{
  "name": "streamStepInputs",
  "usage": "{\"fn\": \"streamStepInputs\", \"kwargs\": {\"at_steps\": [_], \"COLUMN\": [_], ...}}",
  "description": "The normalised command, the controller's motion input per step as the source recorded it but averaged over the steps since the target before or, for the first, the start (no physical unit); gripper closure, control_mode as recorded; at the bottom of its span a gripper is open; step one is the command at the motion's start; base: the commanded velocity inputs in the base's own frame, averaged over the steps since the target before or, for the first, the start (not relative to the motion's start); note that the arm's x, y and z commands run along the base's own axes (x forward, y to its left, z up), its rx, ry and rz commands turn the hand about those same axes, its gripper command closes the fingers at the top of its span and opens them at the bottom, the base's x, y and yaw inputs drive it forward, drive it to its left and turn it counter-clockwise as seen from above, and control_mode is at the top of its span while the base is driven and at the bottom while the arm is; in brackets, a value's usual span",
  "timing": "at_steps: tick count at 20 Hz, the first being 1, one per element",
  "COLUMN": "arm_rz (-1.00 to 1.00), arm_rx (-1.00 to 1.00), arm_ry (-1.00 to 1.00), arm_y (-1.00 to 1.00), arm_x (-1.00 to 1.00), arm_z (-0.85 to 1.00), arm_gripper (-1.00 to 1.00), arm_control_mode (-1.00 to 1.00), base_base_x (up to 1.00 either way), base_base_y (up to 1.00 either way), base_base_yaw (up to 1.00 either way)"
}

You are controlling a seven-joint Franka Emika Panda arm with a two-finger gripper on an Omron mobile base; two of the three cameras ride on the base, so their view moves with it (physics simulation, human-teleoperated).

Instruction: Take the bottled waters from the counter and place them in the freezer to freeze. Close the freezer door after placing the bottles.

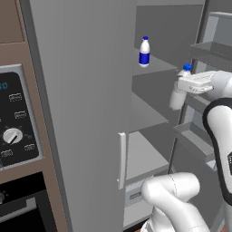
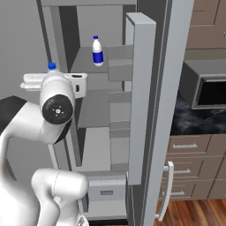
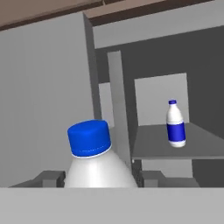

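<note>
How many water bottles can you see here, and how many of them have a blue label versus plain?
Bottle with blue label, standing on a freezer shelf: 1
Plain bottle, held in the gripper: 1
Total: 2 bottles, both with blue caps.

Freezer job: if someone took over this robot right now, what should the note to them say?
Gripper: shut on the plain bottle, upright, carried just outside the open freezer.
Labelled bottle: standing upright on an upper freezer shelf.
Done: one bottle placed, the second picked up.
Left: set the held bottle on a shelf, let go, pull the arm out, then close the freezer door, which stands wide open.
</note>
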Motion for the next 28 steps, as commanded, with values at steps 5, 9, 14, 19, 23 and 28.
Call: {"fn": "streamStepInputs", "kwargs": {"at_steps": [5, 9, 14, 19, 23, 28], "arm_rz": [-0.14, -0.16, -0.01, 0.00, 0.00, 0.02], "arm_rx": [-0.03, 0.00, 0.16, 0.19, 0.01, -0.08], "arm_ry": [-0.02, -0.02, 0.05, 0.11, 0.03, 0.00], "arm_y": [0.00, -0.01, -0.15, -0.13, 0.00, 0.00], "arm_x": [0.21, 0.24, 0.07, 0.12, 0.18, 0.07], "arm_z": [0.00, 0.00, 0.25, 0.33, 0.08, 0.00], "arm_gripper": [1.00, 1.00, 1.00, 1.00, 1.00, 1.00], "arm_control_mode": [-1.00, -1.00, -1.00, -1.00, -1.00, -1.00], "base_base_x": [0.00, 0.00, 0.00, 0.00, 0.00, 0.00], "base_base_y": [0.00, 0.00, 0.00, 0.00, 0.00, 0.00], "base_base_yaw": [0.00, 0.00, 0.00, 0.00, 0.00, 0.00]}}
